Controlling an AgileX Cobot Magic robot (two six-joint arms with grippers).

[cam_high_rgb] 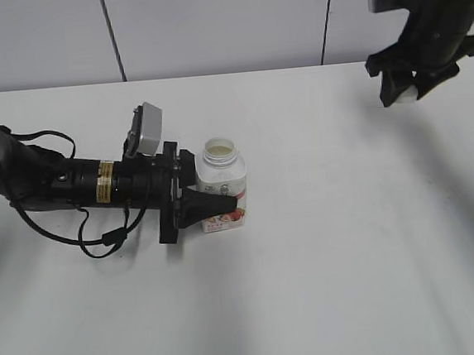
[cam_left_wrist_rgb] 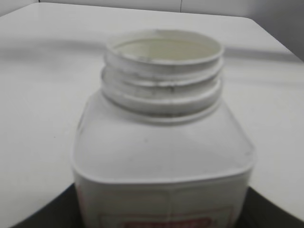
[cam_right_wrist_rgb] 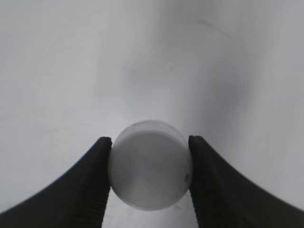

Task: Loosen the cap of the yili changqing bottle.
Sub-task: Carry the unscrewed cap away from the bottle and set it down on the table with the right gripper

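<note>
The yili changqing bottle [cam_high_rgb: 222, 185] stands upright on the white table, left of centre, its wide threaded neck open with no cap on it. My left gripper [cam_high_rgb: 216, 204] is shut on the bottle's body. In the left wrist view the bottle [cam_left_wrist_rgb: 164, 142] fills the frame, with dark jaw tips at both lower corners. My right gripper [cam_high_rgb: 406, 89] hangs above the table at the far right and is shut on the round white cap [cam_high_rgb: 407, 94]. In the right wrist view the cap [cam_right_wrist_rgb: 150, 165] sits between the two black fingers [cam_right_wrist_rgb: 150, 166].
The white table [cam_high_rgb: 351, 242] spreads round the bottle. A pale panelled wall [cam_high_rgb: 223, 21] runs along the back edge. The left arm's black cables [cam_high_rgb: 84, 232] lie on the table at the left.
</note>
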